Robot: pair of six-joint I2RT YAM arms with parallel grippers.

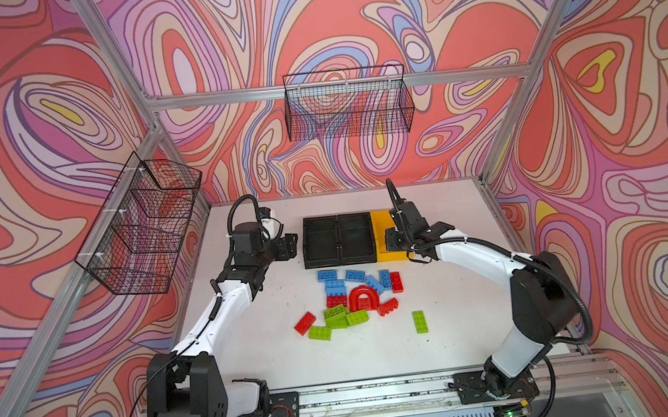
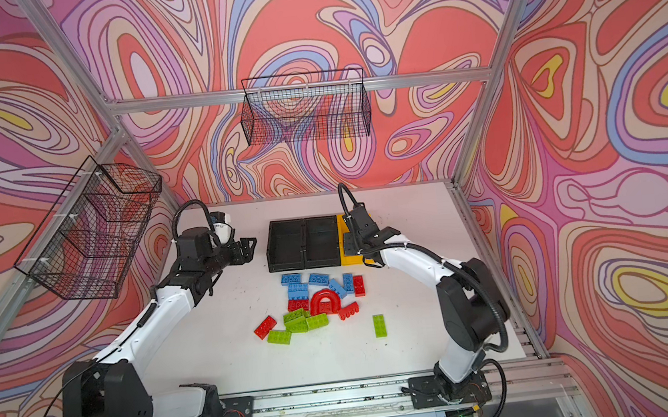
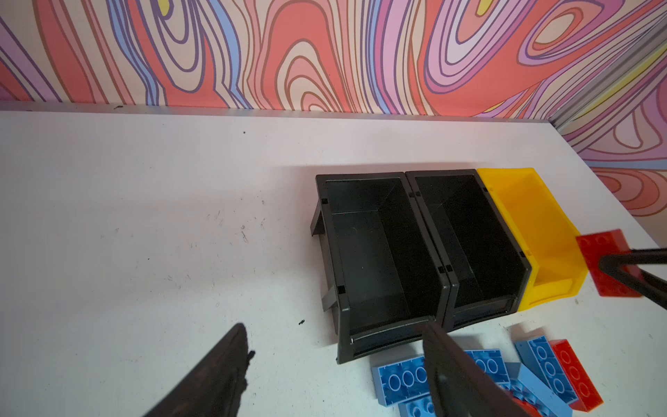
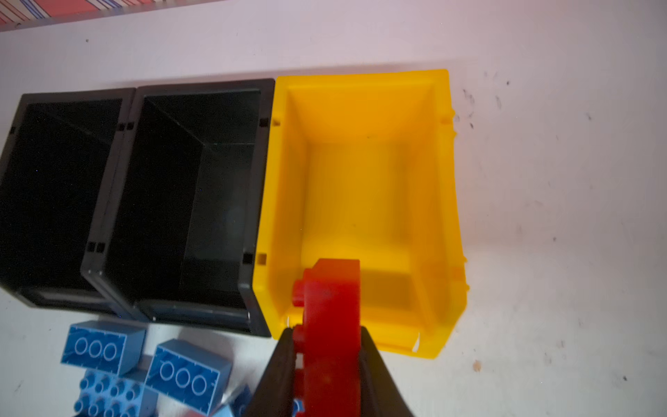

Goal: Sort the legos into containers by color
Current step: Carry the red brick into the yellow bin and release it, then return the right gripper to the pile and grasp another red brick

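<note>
Closest to my right wrist lens is a red brick, pinched on edge in the right gripper, whose fingers are clamped on its two broad faces with the studs facing left. It hangs over the near lip of the yellow bin, the rightmost of three bins set side by side at the far middle of the table. I read that as yellow being chosen for red. The brick is carried on edge, I think, so that it drops in lengthwise and does not catch the rim. The middle black bin and left black bin are empty, as is the yellow one, so sorting has barely begun. The left gripper hangs just left of the bins with its fingers spread and nothing between them, probably parked there to keep out of the right arm's way. The rest lie loose on the table just near of the bins: blue bricks closest to them, then the red arch and other reds, then green bricks. One lone green sits off to the right. I would carry the brick a little farther over the bin before letting go.
</note>
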